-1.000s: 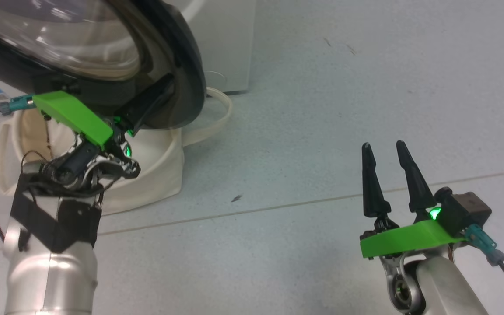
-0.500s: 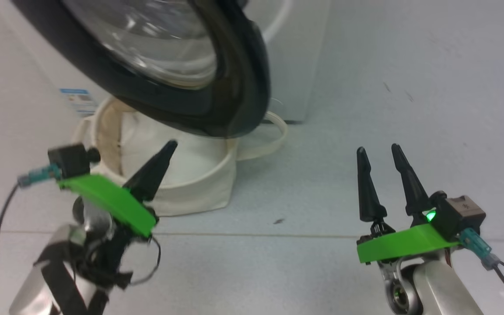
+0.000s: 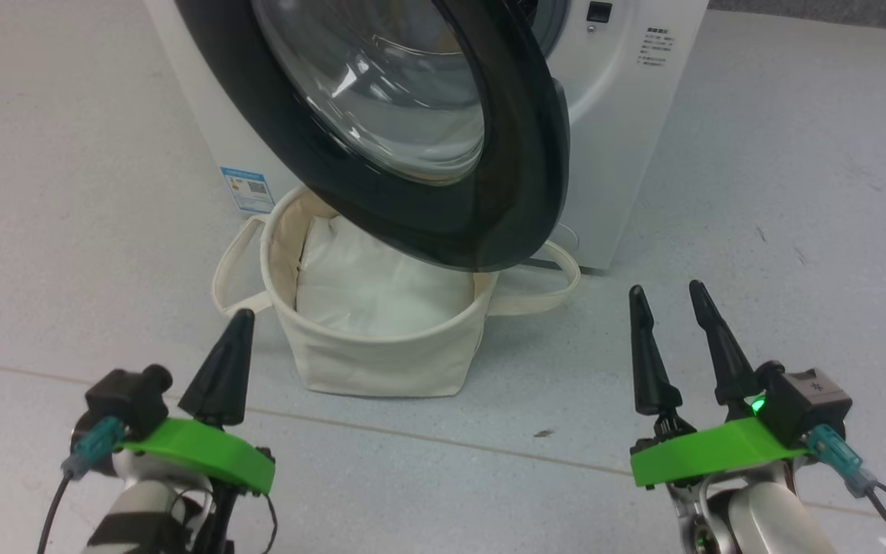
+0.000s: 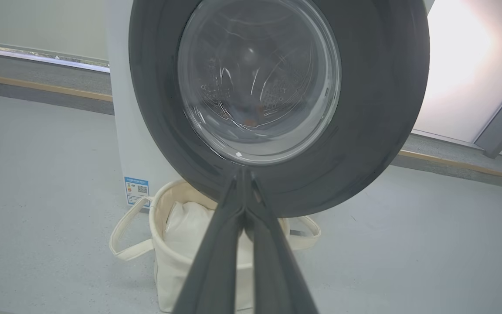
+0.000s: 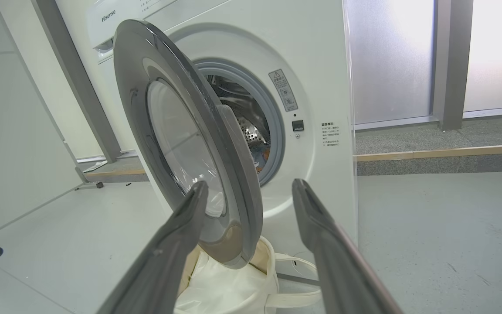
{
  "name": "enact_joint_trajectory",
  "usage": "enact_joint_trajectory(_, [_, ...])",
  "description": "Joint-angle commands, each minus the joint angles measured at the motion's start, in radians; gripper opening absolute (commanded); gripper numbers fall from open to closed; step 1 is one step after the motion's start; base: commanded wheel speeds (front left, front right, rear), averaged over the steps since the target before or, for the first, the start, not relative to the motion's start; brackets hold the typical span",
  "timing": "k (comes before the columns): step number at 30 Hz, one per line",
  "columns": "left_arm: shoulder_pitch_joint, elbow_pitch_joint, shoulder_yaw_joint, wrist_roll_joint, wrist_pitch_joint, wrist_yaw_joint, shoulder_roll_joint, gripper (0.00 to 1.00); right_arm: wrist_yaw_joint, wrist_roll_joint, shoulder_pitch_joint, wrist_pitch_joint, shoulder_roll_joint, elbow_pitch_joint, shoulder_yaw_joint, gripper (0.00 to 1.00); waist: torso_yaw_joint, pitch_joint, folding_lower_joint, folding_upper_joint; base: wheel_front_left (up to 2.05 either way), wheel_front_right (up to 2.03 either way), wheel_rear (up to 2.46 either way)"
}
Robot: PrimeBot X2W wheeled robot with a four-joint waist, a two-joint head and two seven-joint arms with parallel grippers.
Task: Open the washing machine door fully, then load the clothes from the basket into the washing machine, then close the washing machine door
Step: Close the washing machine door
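Glossy black round washing machine door (image 3: 520,154) w/ clear domed glass stands partly open over the basket (image 3: 381,362) — a cream canvas tub w/ loop handles, set against the white boxy washing machine (image 3: 627,115). A white pillowy bundle (image 3: 381,285) lies in it. Blue-and-orange clothes (image 5: 263,153) show inside the perforated steel drum (image 5: 242,113). Left end effector (image 3: 239,323): tapered dark fingers (image 3: 220,369) pressed together, empty. Right end effector (image 3: 666,291): fingers apart, empty — both clear of the door.

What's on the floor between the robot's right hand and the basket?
Nothing. In the head view there is just bare grey floor between the right hand and the basket.
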Motion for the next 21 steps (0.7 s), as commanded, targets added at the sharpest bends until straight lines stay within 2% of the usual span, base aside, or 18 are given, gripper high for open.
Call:
enact_joint_trajectory(1, [0.011, -0.083, 0.101, 0.074, -0.012, 0.027, -0.017, 0.00, 0.000, -0.010, -0.006, -0.012, 0.007, -0.039, 0.020, 1.00, 0.007, -0.002, 0.0002, 0.0000, 0.00, 0.00, 0.00])
enact_joint_trajectory(5, [0.091, -0.138, 0.227, 0.187, -0.012, 0.036, -0.087, 0.00, 0.000, -0.008, -0.002, -0.012, 0.007, -0.037, 0.025, 1.00, 0.006, -0.010, 0.0002, 0.0000, 0.00, 0.00, 0.00])
enact_joint_trajectory(6, [0.105, -0.160, 0.255, 0.219, -0.012, 0.034, -0.105, 0.96, 0.000, -0.007, -0.001, -0.012, 0.007, -0.035, 0.026, 1.00, 0.006, -0.011, 0.0002, 0.0000, 0.00, 0.00, 0.00])
enact_joint_trajectory(7, [0.122, -0.170, 0.275, 0.244, -0.012, 0.026, -0.126, 1.00, 0.000, -0.007, 0.000, -0.012, 0.007, -0.034, 0.028, 1.00, 0.005, -0.013, 0.0002, 0.0000, 0.00, 0.00, 0.00])
enact_joint_trajectory(13, [0.175, -0.181, 0.329, 0.384, -0.012, -0.017, -0.193, 1.00, 0.000, -0.021, 0.004, -0.012, 0.007, -0.037, 0.040, 1.00, 0.005, -0.017, 0.0002, 0.0000, 0.00, 0.00, 0.00])
enact_joint_trajectory(21, [0.182, -0.143, 0.371, 0.389, -0.012, -0.081, -0.227, 1.00, 0.000, -0.018, 0.004, -0.012, 0.007, -0.034, 0.027, 1.00, -0.001, -0.004, 0.0002, 0.0000, 0.00, 0.00, 0.00])
